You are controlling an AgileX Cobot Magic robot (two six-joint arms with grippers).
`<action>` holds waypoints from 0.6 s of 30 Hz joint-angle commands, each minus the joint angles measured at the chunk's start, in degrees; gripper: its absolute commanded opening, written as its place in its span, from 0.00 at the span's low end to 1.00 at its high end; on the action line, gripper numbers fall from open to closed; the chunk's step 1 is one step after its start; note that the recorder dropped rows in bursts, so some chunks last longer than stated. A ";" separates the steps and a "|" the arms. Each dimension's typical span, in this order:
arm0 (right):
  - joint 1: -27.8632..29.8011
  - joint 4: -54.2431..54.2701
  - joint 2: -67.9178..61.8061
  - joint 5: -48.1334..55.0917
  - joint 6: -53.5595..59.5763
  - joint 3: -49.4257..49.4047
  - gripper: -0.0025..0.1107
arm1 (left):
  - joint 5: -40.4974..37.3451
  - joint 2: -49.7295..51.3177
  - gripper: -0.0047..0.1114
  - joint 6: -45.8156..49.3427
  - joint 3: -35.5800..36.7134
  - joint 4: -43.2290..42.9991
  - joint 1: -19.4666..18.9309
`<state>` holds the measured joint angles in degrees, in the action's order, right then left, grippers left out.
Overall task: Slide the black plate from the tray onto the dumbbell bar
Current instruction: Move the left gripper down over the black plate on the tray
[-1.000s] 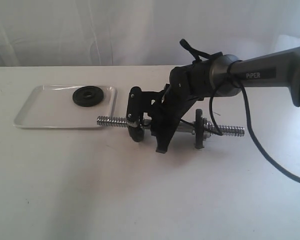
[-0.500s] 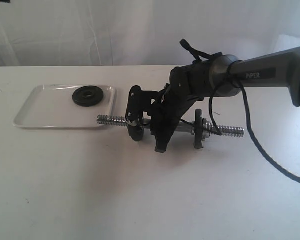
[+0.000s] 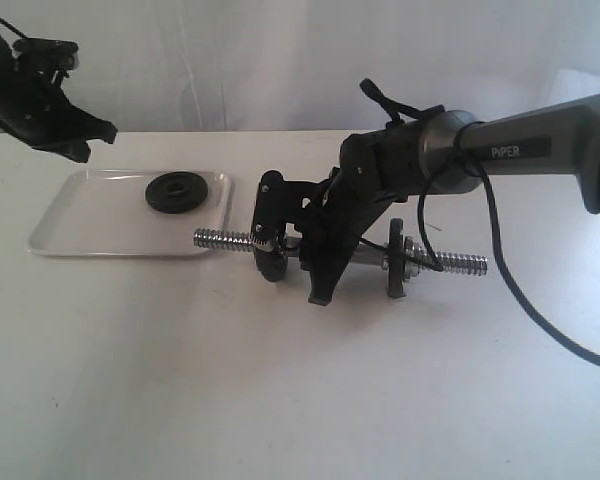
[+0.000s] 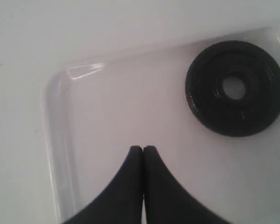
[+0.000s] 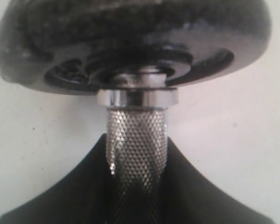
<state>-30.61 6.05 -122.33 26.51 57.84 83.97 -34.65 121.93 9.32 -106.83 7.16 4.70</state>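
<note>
The black plate [image 3: 177, 192] [image 4: 205, 93] lies flat in the white tray [image 3: 80, 225] [image 4: 53, 121], near its right end. My left gripper [image 3: 98, 135] [image 4: 143, 150] hangs shut and empty above the tray's far left part, apart from the plate. The chrome dumbbell bar [image 3: 220, 241] [image 5: 136, 135] lies to the right of the tray. My right gripper [image 3: 315, 262] [image 5: 136, 156] is shut on its knurled middle. The bar carries two other black plates, one near each end [image 3: 270, 240] [image 3: 398, 258].
In the right wrist view a black plate [image 5: 130, 42] sits on the bar behind a silver collar [image 5: 136, 97]. A black cable [image 3: 520, 300] trails from the right arm over the white table [image 3: 280, 400].
My left arm has come into the exterior view at the upper left, above the tray. The right arm, bar and plate have not moved.
</note>
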 commanded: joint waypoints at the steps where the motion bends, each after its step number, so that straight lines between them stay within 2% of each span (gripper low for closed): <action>1: -0.31 3.39 1.07 -3.93 -1.56 0.62 0.02 | -7.60 7.36 0.04 0.16 -12.34 0.51 3.15; 5: -0.31 4.59 1.07 -3.93 -1.56 0.62 0.02 | -9.52 13.59 0.04 0.16 -20.84 0.93 5.97; 9: -0.31 4.59 1.07 -3.93 -1.56 0.62 0.02 | -6.98 17.87 0.04 -0.23 -25.21 1.27 7.02; 18: -0.31 4.59 1.07 -3.93 -1.56 0.62 0.02 | -2.97 21.49 0.04 -0.26 -26.18 3.33 7.02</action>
<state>-30.61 7.19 -122.45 26.30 57.63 83.97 -37.82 143.67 9.32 -132.59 9.35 11.72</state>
